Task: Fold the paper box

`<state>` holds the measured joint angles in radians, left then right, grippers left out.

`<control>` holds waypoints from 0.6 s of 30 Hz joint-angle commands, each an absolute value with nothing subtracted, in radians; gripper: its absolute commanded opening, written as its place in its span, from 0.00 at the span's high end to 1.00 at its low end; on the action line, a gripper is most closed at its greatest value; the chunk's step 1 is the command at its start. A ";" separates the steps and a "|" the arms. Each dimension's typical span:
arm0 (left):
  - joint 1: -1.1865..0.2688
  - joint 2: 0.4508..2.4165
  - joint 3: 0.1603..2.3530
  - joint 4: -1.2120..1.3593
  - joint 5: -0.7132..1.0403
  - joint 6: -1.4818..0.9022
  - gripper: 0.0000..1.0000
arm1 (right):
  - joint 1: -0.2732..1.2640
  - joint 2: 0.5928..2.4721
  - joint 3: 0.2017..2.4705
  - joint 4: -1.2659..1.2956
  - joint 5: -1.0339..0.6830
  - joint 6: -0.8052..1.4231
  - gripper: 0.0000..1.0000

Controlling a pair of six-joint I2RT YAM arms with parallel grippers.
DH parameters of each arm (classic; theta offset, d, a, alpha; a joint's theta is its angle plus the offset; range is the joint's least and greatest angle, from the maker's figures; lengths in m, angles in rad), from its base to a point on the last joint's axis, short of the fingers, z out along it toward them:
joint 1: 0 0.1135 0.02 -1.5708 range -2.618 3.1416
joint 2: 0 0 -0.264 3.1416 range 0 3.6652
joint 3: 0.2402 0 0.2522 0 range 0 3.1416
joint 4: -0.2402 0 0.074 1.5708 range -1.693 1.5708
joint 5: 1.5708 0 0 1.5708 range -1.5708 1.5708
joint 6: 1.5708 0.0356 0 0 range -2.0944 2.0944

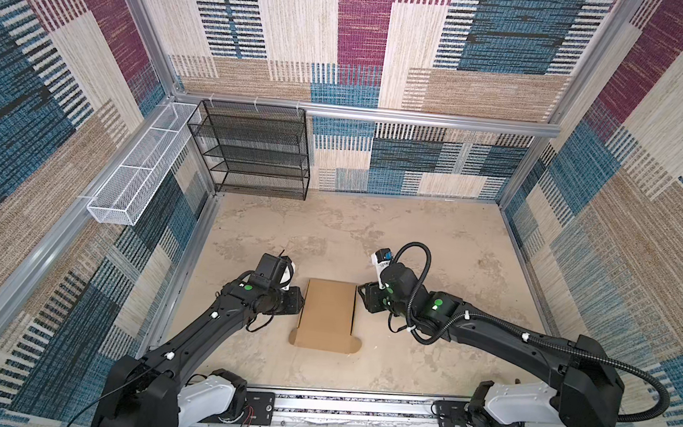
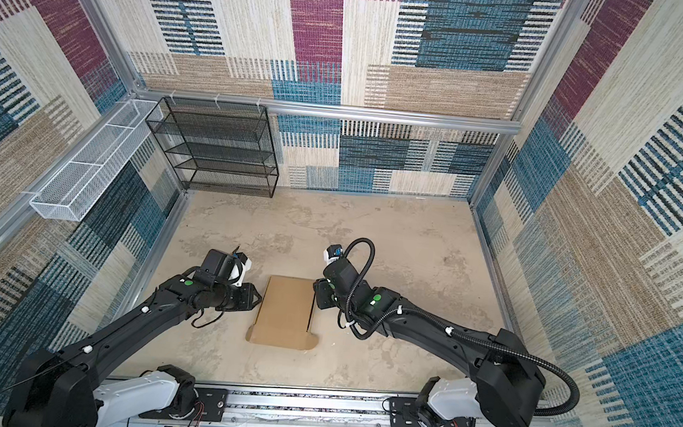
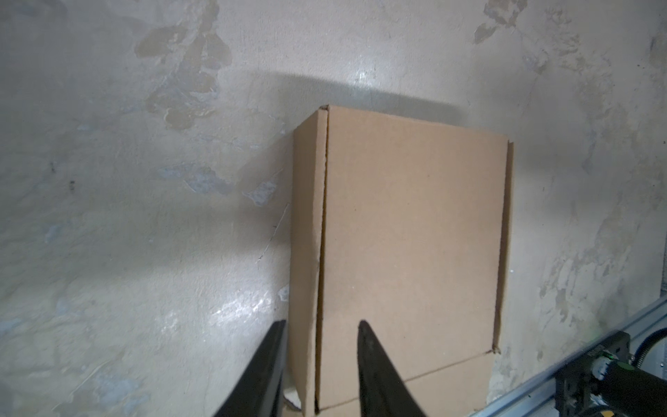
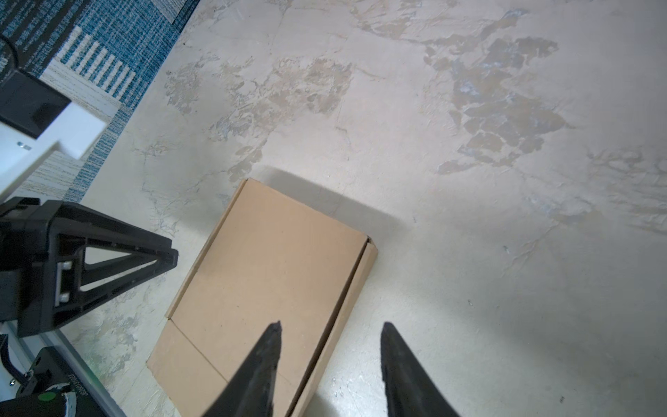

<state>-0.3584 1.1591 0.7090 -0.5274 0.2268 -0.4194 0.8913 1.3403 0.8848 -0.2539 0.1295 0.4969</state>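
Observation:
The paper box (image 1: 327, 315) (image 2: 284, 312) is a shallow brown cardboard box near the table's middle, its lid panel lying down over it. A flap with rounded corners (image 1: 323, 342) lies flat on its near side. My left gripper (image 1: 301, 301) (image 3: 319, 325) is at the box's left side, open. One finger is outside the left wall and the other over the lid (image 3: 411, 234), with a gap on both. My right gripper (image 1: 360, 299) (image 4: 329, 325) is open at the right side, straddling the right wall (image 4: 346, 307) without touching it.
A black mesh shelf (image 1: 253, 149) stands at the back left, and a white mesh basket (image 1: 139, 165) hangs on the left wall. A metal rail (image 1: 358, 407) carrying the arm bases runs along the front edge. Patterned walls enclose the beige table (image 1: 433, 238).

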 commanded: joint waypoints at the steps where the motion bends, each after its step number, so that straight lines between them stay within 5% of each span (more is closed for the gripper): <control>1: -0.359 1.172 0.711 -0.515 0.252 -0.392 0.68 | 0.884 1.333 0.878 -0.215 0.112 0.509 0.53; 18: -0.359 1.203 0.678 -0.510 0.236 -0.406 0.77 | 0.877 1.349 0.860 -0.179 0.078 0.521 0.53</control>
